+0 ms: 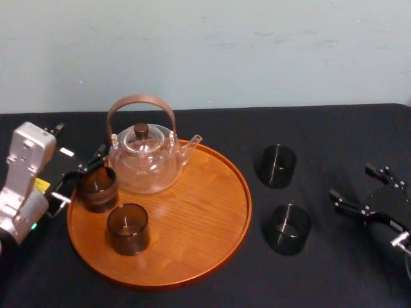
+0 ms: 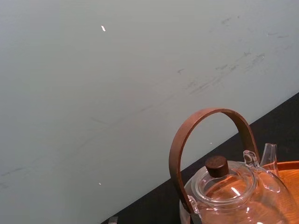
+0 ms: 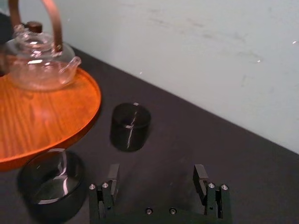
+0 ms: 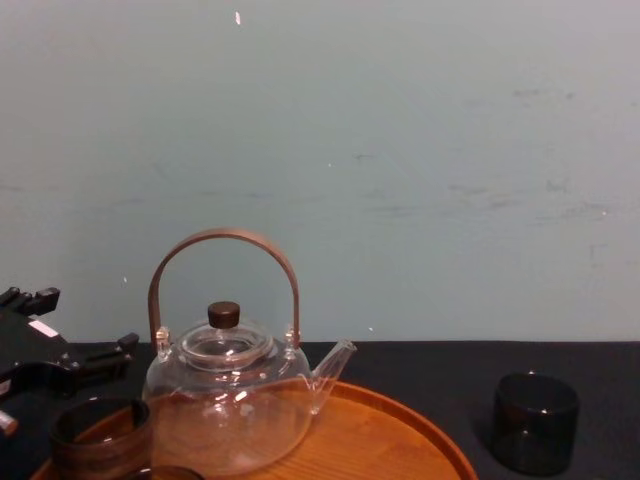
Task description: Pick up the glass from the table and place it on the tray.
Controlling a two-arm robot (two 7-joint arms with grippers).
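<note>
Two dark smoky glasses stand on the round wooden tray point(image 1: 212, 218). One glass point(image 1: 97, 188) point(image 4: 100, 435) is at the tray's left edge and another point(image 1: 128, 228) is in front of it. My left gripper point(image 1: 80, 176) point(image 4: 60, 352) is open near the left-hand glass, its fingers pointing past it towards the wall. Two more glasses point(image 1: 277, 165) point(image 1: 288, 228) stand on the black table point(image 1: 334, 135) right of the tray; the right wrist view shows them as the far glass point(image 3: 130, 126) and the near glass point(image 3: 50, 184). My right gripper point(image 1: 352, 182) point(image 3: 156, 171) is open and empty, right of them.
A clear glass teapot point(image 1: 144, 157) point(image 2: 233, 186) point(image 4: 228, 395) with an arched brown handle stands at the back of the tray, just behind the left-hand glass. A pale wall rises behind the table. The tray's front right is bare wood.
</note>
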